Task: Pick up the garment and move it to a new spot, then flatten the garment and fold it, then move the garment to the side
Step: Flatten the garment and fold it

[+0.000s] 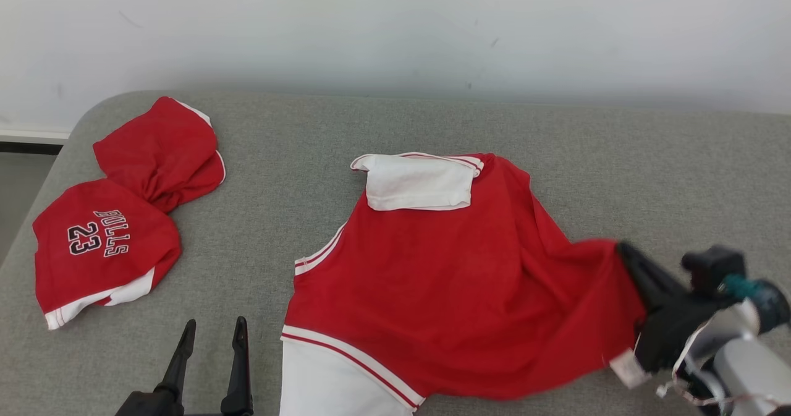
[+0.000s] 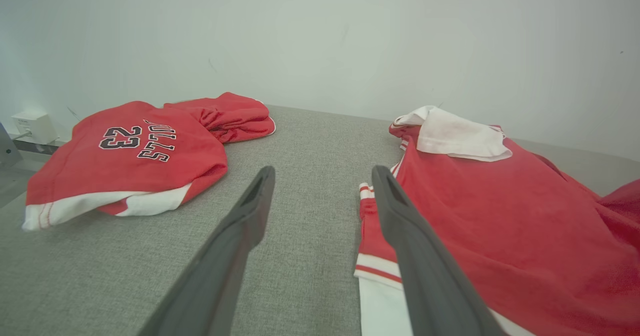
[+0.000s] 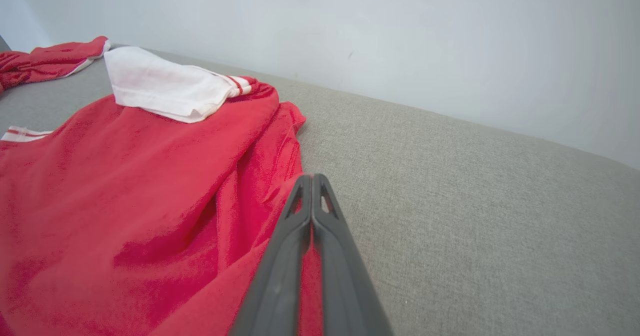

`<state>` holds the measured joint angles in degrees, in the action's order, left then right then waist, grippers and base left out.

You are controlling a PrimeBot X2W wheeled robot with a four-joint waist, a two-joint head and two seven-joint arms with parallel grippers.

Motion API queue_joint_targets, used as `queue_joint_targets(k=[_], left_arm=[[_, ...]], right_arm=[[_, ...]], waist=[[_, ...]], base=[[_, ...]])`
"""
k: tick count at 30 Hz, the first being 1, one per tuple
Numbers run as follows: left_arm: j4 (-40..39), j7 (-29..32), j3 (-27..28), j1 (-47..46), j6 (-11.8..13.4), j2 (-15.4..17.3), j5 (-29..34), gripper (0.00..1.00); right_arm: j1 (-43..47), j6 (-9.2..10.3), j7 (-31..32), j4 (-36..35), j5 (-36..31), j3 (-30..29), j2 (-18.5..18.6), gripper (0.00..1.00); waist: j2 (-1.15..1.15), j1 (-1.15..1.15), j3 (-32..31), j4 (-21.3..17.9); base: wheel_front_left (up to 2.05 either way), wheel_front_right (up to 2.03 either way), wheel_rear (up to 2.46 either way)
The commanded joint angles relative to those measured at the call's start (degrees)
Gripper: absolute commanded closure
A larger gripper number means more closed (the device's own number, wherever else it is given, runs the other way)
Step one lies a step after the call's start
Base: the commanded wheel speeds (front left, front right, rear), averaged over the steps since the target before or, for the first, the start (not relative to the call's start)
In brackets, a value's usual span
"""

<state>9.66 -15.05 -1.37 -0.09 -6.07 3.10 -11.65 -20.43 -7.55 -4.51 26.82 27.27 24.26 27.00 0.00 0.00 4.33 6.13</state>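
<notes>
On the grey cushion (image 1: 432, 125) I see the red jersey (image 1: 445, 280) spread at centre-right. My right gripper (image 3: 311, 177) is clamped on its right edge, red cloth pinched between the fingers. My left gripper (image 1: 213, 332) hangs spread apart near the jersey's hem, holding nothing.

Red sleeveless jersey (image 1: 457, 298), white trim with red stripes at armhole and hem. Spread mostly flat, creased, mid grey fabric surface (image 1: 618, 175). White flap (image 1: 420, 184) folded over at far edge. Right corner bunched, drawn out to point, slightly lifted.
</notes>
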Motion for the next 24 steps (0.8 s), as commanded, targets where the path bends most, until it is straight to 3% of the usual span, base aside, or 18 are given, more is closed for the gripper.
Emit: queue_joint_targets(k=[1, 6, 14, 15, 16, 17, 24], left_arm=[[0.0, -0.2, 0.0, -0.3, -0.3, -0.2, 0.6, 0.0], [0.3, -0.2, -0.5, -0.8, -0.3, -0.2, 0.5, 0.0], [1.5, -0.2, -2.2, -2.4, -0.5, -0.2, -0.7, 0.0], [1.6, -0.2, -2.3, -2.5, -0.5, -0.2, -0.8, 0.0], [1.7, -0.2, -2.4, -2.5, -0.5, -0.2, -0.9, 0.0], [1.8, -0.2, -2.5, -2.4, -0.4, -0.2, -0.9, 0.0], [2.4, -0.2, -1.2, -2.1, -0.6, -0.2, -0.7, 0.0]], right_arm=[[-1.8, 0.13, -0.4, -0.1, 1.9, -0.7, 0.5, 1.0], [-6.1, 0.13, -0.4, 1.1, 4.5, -2.2, 0.4, 1.0], [-11.4, 0.13, 0.9, 12.2, 7.5, -1.2, -1.5, 1.0], [-11.9, 0.13, 0.2, 13.6, 7.7, -1.1, -1.9, 0.84], [-12.3, 0.13, -0.6, 15.0, 7.9, -1.1, -2.1, 0.33], [-12.7, 0.13, -1.2, 16.3, 8.0, -0.9, -2.4, 0.0], [-14.5, 0.13, -8.1, 19.7, 8.1, 0.5, -2.3, 0.0]], waist=[[0.0, 0.0, 0.1, 0.1], [0.0, 0.0, 0.6, 0.7], [0.0, 0.0, 1.9, 2.3], [0.0, 0.0, 1.9, 2.4], [0.0, 0.0, 1.9, 2.4], [0.0, 0.0, 1.9, 2.4], [0.0, 0.0, 0.6, 0.8]], base=[[0.0, 0.0, 0.0], [0.0, 0.0, 0.0], [0.0, 0.0, 0.0], [0.0, 0.0, 0.0], [0.0, 0.0, 0.0], [0.0, 0.0, 0.0], [0.0, 0.0, 0.0]])
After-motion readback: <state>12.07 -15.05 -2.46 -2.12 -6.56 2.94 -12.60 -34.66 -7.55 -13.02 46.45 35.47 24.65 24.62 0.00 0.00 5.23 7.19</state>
